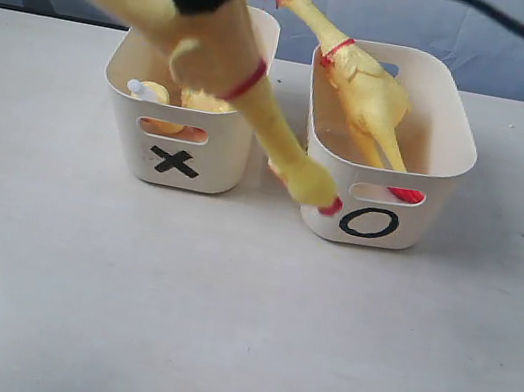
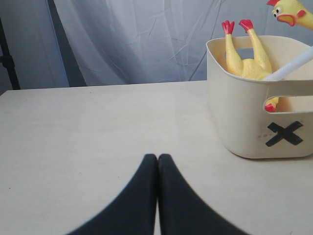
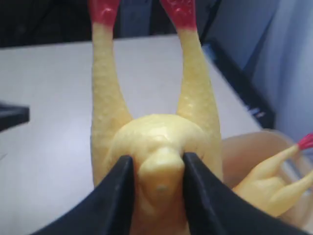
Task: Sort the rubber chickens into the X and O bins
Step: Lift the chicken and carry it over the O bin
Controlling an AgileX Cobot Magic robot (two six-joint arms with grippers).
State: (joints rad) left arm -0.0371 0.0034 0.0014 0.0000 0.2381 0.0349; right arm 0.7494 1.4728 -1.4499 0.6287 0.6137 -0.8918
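Right pincer point(image 3: 157, 164) clamped on the tail nub of a rubber chicken point(image 1: 220, 57), likely so the long body dangles head-first below it for a clean drop; its head shows against the gap between X bin point(image 1: 219, 163) and O bin point(image 1: 325, 215)

The rubber chicken point(image 3: 156, 142) is yellow rubber with bumpy skin. The X bin point(image 1: 209, 161) and O bin point(image 1: 410, 217) are smooth cream plastic. The tabletop point(image 1: 218, 330) is pale and matt. The fingers point(image 3: 117, 196) are dull black. The curtain point(image 2: 146, 39) is wrinkled cloth.
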